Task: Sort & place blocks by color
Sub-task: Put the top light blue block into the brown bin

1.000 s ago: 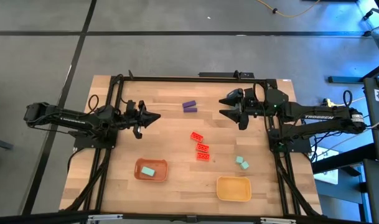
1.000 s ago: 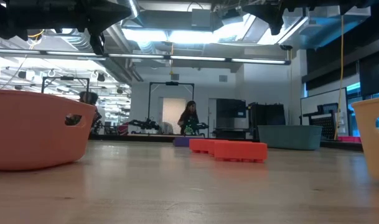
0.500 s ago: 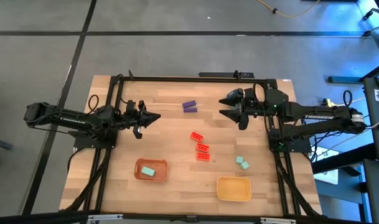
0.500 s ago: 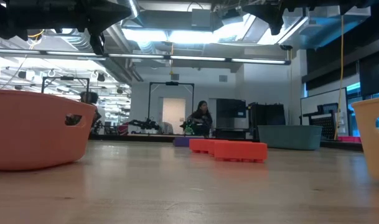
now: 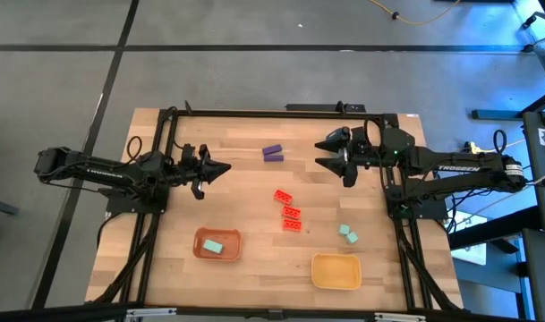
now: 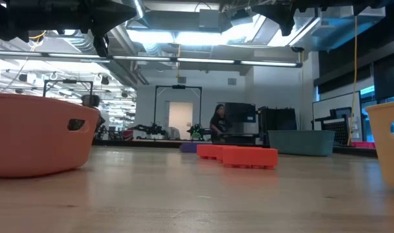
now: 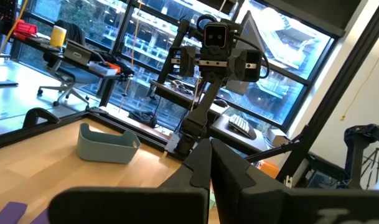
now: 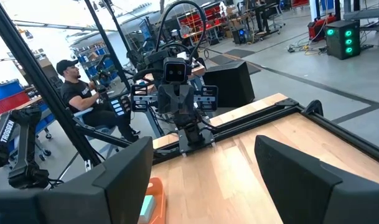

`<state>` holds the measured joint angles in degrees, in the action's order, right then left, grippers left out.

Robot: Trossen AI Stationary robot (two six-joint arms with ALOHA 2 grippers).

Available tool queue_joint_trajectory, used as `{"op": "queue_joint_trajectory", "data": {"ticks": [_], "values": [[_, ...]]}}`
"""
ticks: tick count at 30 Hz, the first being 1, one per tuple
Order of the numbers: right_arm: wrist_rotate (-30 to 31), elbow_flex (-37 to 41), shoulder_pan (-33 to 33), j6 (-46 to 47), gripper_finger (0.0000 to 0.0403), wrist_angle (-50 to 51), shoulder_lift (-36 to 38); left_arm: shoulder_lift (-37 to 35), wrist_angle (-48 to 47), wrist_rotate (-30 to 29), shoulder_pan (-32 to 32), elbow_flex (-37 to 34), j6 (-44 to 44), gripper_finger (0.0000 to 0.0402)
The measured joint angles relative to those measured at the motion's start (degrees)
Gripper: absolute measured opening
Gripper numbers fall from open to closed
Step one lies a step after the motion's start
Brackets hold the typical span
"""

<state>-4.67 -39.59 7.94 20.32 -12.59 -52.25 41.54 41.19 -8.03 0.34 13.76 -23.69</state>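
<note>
**Both arms parked above the table, blocks partly sorted**

Left gripper (image 5: 225,169) hovers over the left-middle of the wooden table (image 5: 245,192), fingers clenched together, holding nothing. In the left wrist view the two dark fingers (image 7: 209,163) meet at a point. Right gripper (image 5: 324,152) hovers over the far right part of the table, jaws spread wide, nothing between them; the right wrist view shows its fingers (image 8: 301,171) well apart with bare table between.

Blocks: two purple bars (image 5: 272,153) lie touching each other at far centre, between the two grippers. Three red studded bricks (image 5: 290,212) sit in a loose row at table centre, close together, running from far to near. Two pale teal cubes (image 5: 347,234) lie just beside each other on bare wood, right of the red ones, near the yellow tray. One teal cube (image 5: 213,246) lies inside the orange tray (image 5: 200,236) at near left. Yellow tray (image 5: 336,271) at near right, no block visible in it.

Low view: orange tray wall (image 6: 35,133) on the left, yellow tray edge (image 6: 389,142) on the right, red bricks (image 6: 239,155) mid-table, purple bar (image 6: 188,147) just behind them. A blue-grey bin (image 6: 301,142) stands farther back on the right. A person (image 6: 218,121) is in the room far behind the table. Another seated person (image 8: 77,93) shows in the right wrist view, beyond the left arm.
</note>
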Motion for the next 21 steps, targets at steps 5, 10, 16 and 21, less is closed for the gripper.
{"op": "queue_joint_trajectory", "data": {"ticks": [5,10,16,21], "values": [[0.04,0.0,0.0,-0.04,0.0284,-0.01,0.0,0.0,0.0,0.06,0.0,0.0,-0.05,0.0],[0.07,0.0,0.0,-1.41,0.0284,-0.01,0.0,0.01,0.0,0.08,0.0,0.02,0.27,0.0],[0.07,0.0,0.01,-1.36,0.0284,-0.01,0.0,0.0,0.0,0.0,0.02,0.02,0.9,0.0],[0.09,0.0,0.0,-1.07,0.0284,-0.03,0.0,0.01,0.0,-0.18,0.01,0.01,0.36,0.0]]}}
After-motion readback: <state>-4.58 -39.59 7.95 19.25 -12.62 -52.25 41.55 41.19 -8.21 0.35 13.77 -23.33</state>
